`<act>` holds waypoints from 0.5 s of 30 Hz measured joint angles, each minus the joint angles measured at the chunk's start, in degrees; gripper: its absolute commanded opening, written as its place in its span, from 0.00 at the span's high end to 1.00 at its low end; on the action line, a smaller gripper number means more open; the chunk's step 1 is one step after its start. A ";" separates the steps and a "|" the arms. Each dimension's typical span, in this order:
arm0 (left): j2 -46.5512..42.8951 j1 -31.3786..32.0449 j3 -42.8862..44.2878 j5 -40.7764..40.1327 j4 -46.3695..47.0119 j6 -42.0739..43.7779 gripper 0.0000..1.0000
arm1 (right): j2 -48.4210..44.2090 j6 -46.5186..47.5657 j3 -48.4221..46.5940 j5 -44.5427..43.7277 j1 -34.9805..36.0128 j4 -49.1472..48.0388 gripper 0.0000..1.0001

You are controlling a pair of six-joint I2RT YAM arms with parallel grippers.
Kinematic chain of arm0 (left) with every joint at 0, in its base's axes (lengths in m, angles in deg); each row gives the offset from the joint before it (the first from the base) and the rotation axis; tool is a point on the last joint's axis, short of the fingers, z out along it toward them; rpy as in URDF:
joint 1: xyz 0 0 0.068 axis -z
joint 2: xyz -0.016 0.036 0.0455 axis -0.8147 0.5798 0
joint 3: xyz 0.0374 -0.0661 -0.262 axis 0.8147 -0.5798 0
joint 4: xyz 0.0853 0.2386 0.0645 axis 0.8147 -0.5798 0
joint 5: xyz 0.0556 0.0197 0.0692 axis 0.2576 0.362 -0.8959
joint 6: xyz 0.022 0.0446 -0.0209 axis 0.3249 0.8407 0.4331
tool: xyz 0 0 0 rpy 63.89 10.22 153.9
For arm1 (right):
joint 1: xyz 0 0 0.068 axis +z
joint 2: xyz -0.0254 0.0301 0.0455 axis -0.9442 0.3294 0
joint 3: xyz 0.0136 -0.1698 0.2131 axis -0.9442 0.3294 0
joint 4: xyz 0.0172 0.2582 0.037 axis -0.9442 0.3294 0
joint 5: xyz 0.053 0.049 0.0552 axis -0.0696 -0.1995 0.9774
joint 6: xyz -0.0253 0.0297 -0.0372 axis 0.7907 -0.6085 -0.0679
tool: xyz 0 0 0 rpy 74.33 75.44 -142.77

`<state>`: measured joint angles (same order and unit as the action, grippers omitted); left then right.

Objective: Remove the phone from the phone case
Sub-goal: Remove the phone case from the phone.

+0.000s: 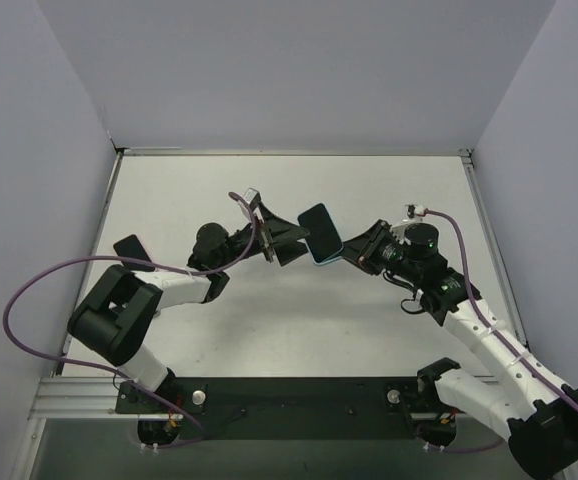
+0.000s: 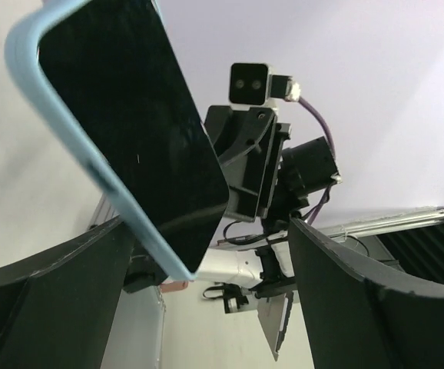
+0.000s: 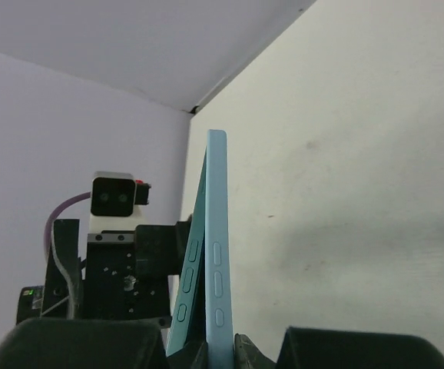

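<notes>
Overhead, both arms meet above the middle of the table (image 1: 219, 340). The phone (image 1: 318, 230), in its pale blue phone case (image 1: 326, 259), is lifted off the surface between them, just right of frame centre. That view puts the right gripper (image 1: 351, 250) at the phone's right end and the left gripper (image 1: 291, 242) at its left, but it does not show how either one stands.

The right wrist view settles one of them. The phone case (image 3: 219, 231) appears edge-on, rising from the bottom centre, clamped between the dark right fingers (image 3: 91, 342). Beside its row of buttons a second bluish strip (image 3: 188, 278), also with buttons, fans out toward the lower left. Whether that strip is the phone's own side I cannot tell.

The left wrist view settles the other. The left fingers (image 2: 376, 307) are spread wide at the lower corners, gripping nothing. The phone (image 2: 130, 131), dark screen toward the lens, fills the upper left. Its lower corner lies close to the finger at lower left, and whether they touch is unclear.
</notes>
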<state>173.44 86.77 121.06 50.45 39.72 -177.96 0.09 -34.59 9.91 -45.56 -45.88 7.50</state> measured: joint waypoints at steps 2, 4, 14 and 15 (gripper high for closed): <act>1.95 0.07 -1.18 0.96 1.49 -0.83 0.08 | -1.07 1.79 0.00 -3.23 -0.55 4.07 1.00; 2.78 0.07 -2.23 1.90 2.64 -1.29 0.08 | -2.21 3.93 0.00 -7.21 -1.14 8.07 1.00; 3.80 0.04 -4.85 2.62 7.65 -3.37 0.06 | -2.10 16.50 -3.30 -23.32 2.91 25.83 1.00; 3.93 0.04 -5.01 2.62 7.54 -3.30 0.06 | -1.55 17.81 -3.61 -25.94 5.14 26.80 1.00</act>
<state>177.37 86.81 116.05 53.08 47.26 -181.26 -1.46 -16.77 6.31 -71.51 -40.75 34.29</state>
